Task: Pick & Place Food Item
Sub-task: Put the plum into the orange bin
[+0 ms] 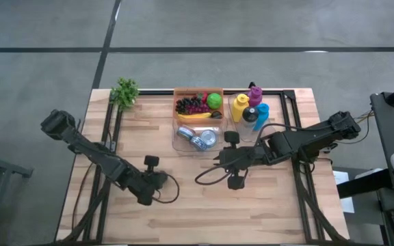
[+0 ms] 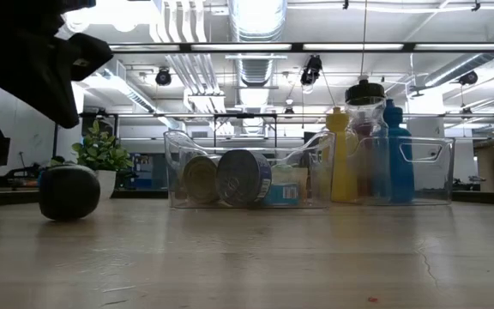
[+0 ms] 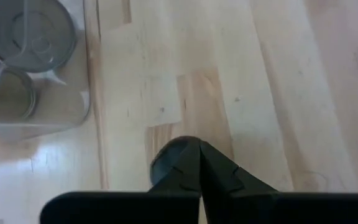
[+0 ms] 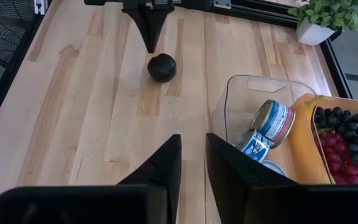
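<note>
A dark round food item (image 4: 161, 67) rests on the bare wood; it also shows in the low view (image 2: 69, 190) and, partly hidden, just past my left fingers (image 3: 166, 158). My left gripper (image 3: 201, 155) is shut and hangs above and close beside the item (image 4: 150, 43) without touching it. It sits left of centre on the table (image 1: 161, 180). My right gripper (image 4: 193, 149) is open and empty. It hovers right of centre (image 1: 219, 162), pointing toward the table's left, beside the clear bin of cans (image 1: 197, 138).
An orange tray (image 1: 198, 106) at the far edge holds grapes, a banana and a green fruit. A clear bin (image 1: 248, 113) with several bottles stands to its right. A small potted plant (image 1: 124, 92) is at the far left. Bare wood lies along the near side.
</note>
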You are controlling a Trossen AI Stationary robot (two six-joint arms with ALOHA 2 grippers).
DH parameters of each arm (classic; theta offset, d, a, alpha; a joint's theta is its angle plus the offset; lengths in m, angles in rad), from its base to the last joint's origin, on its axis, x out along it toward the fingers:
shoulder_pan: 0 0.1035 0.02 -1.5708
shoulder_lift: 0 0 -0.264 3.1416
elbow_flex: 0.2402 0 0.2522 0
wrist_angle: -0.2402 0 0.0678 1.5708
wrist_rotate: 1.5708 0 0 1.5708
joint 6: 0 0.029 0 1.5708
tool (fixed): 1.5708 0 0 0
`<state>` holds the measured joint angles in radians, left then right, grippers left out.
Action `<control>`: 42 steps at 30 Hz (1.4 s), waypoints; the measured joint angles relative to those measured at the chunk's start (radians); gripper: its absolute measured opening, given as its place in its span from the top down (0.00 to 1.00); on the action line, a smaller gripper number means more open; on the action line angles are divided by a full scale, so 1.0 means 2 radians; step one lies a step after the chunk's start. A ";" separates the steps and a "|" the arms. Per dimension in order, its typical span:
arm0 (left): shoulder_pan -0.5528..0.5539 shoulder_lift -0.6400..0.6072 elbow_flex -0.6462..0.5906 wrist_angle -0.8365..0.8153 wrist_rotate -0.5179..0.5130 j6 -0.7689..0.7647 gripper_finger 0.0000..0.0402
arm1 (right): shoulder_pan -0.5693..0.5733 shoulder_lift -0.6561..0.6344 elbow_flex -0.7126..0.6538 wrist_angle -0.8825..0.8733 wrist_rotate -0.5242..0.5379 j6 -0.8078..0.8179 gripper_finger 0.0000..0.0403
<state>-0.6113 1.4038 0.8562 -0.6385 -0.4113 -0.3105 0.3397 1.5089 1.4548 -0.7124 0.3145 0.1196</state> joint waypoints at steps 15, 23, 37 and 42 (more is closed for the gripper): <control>0.020 0.000 -0.054 0.047 0.002 0.007 0.61 | 0.000 0.000 0.000 0.000 0.000 0.000 0.77; 0.036 0.000 -0.069 0.058 0.002 -0.032 0.29 | 0.000 0.000 0.000 0.000 0.000 0.000 0.80; 0.045 0.000 -0.094 0.091 0.028 -0.070 0.07 | 0.000 0.000 0.000 0.000 0.000 0.000 0.84; 0.053 0.000 -0.105 0.107 0.035 -0.070 0.06 | 0.000 0.000 0.000 0.000 0.000 0.000 0.83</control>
<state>-0.5048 1.4042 0.6464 -0.4240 -0.3420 -0.4511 0.3397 1.5082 1.4548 -0.7121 0.3146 0.1194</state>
